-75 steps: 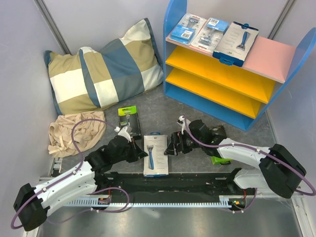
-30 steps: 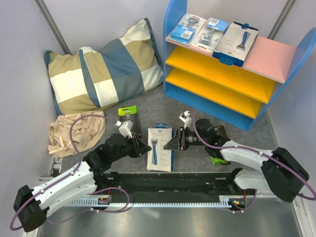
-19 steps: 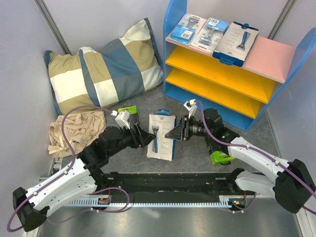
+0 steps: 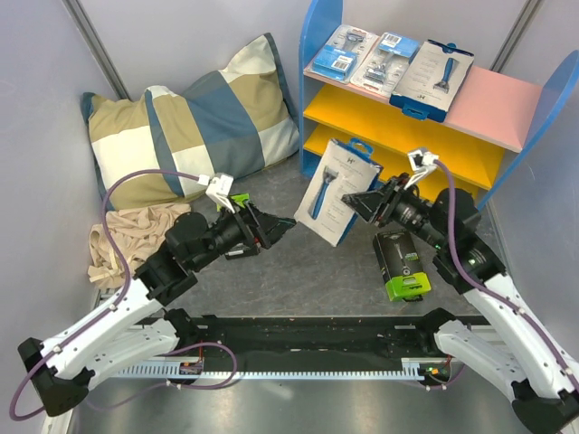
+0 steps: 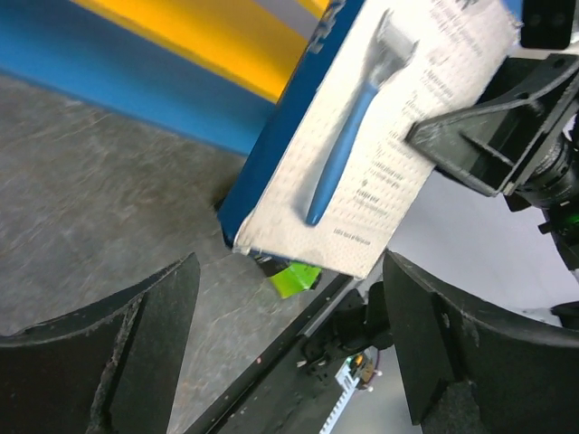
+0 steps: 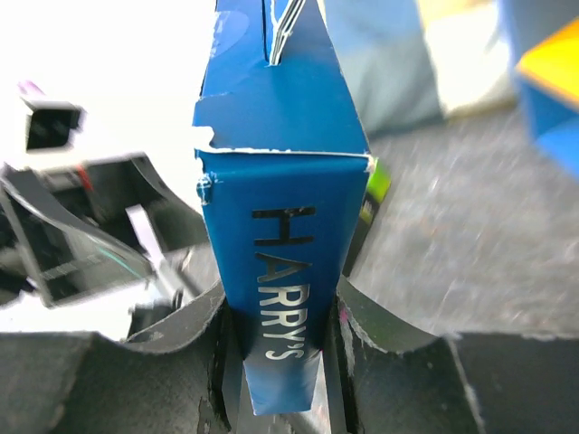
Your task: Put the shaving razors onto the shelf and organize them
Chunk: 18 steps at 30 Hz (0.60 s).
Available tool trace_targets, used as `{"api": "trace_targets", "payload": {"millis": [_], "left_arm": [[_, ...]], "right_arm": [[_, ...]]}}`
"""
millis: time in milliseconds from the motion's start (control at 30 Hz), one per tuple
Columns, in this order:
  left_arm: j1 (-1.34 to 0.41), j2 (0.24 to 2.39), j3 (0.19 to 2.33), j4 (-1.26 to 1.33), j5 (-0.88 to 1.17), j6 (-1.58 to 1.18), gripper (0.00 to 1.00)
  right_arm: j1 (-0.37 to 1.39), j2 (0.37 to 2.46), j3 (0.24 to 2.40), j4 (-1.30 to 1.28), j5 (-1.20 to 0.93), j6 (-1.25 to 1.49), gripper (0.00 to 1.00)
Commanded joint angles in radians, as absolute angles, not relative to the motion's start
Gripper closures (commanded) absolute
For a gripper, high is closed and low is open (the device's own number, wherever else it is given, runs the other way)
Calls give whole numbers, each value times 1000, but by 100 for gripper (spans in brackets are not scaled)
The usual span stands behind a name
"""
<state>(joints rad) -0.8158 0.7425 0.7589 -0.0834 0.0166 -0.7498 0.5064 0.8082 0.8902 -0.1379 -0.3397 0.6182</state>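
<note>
My right gripper [image 4: 369, 204] is shut on a flat white razor box [image 4: 337, 191], held tilted in the air in front of the shelf [image 4: 493, 105]. In the right wrist view the box's blue edge [image 6: 276, 226] is pinched between the fingers [image 6: 185, 339]. My left gripper [image 4: 277, 226] is open and empty, left of the box and apart from it; its wrist view faces the box [image 5: 389, 117]. A black-and-green box [image 4: 401, 263] lies on the table under the right arm. Another one [image 4: 240, 200] peeks out behind the left arm. Two blister packs [image 4: 341, 50] and a white box [image 4: 434, 76] lie on the pink top board.
A checked pillow [image 4: 185, 131] leans in the back left corner, with a beige cloth [image 4: 131, 240] in front of it. Grey walls close both sides. The shelf's yellow boards [image 4: 398, 131] hold nothing. A black rail [image 4: 298, 334] runs along the near edge.
The left gripper has opened. The right gripper has lifted the box off the table, up and right toward the shelf.
</note>
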Motion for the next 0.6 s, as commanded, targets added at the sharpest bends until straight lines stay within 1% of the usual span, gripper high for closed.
{"api": "trace_targets", "payload": {"millis": [0,200,267,467,567], "left_arm": [[-821,817,781,104,112,-765,11],[-824,942,762,429,250,-850,10],[-828,986,758,538,259,-867,10],[-848,1091,804,650,278,-864,9],[-862,1146,824,681,285,-880,11]], "right_arm": [[503,729,988,-152,-168,595,71],[505,698,1028,-144,-110,612,71],[503,696,1038,-143,-109,620,71],[503,696,1048,-112,-144,655,70],[502,692,1049,-89,-158,672,70]]}}
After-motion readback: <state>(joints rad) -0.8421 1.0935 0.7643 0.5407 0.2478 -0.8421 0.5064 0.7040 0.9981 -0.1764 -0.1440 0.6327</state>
